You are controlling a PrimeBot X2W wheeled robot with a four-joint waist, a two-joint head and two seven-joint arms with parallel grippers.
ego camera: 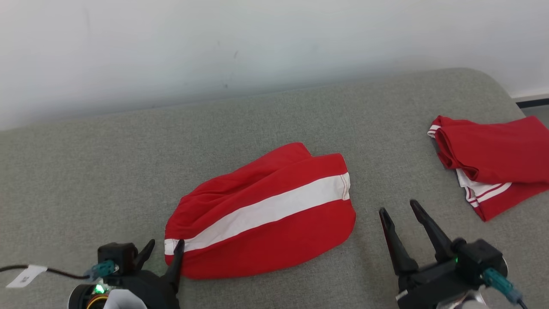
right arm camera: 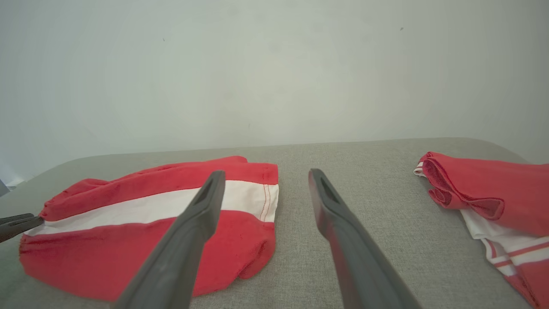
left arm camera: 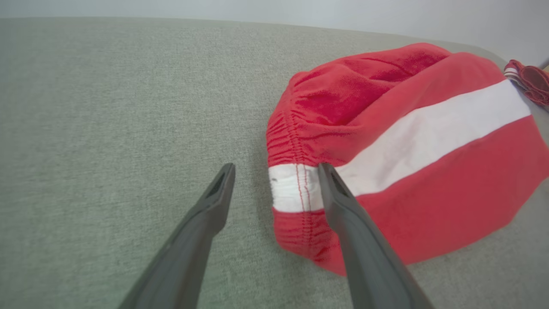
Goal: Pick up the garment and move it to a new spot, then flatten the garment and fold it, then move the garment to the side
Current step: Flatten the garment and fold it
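A red garment [ego camera: 261, 212] with a broad white stripe lies folded on the grey padded surface; it looks like shorts with a gathered waistband [left arm camera: 291, 180] at its near-left end. My left gripper [ego camera: 165, 251] is open at that waistband corner, one finger [left arm camera: 343, 206] over the white stripe, the other on bare cloth-free surface. In the right wrist view the garment [right arm camera: 146, 223] lies left of centre. My right gripper [ego camera: 399, 210] stands open to the garment's right, holding nothing, fingers [right arm camera: 201, 206] above the surface.
A second red garment [ego camera: 489, 161] with white trim lies crumpled at the right edge of the grey surface [ego camera: 107, 171], also seen as a red heap [right arm camera: 489, 197]. A pale wall [ego camera: 214, 43] backs the surface. A cable with a white tag [ego camera: 25, 274] trails at lower left.
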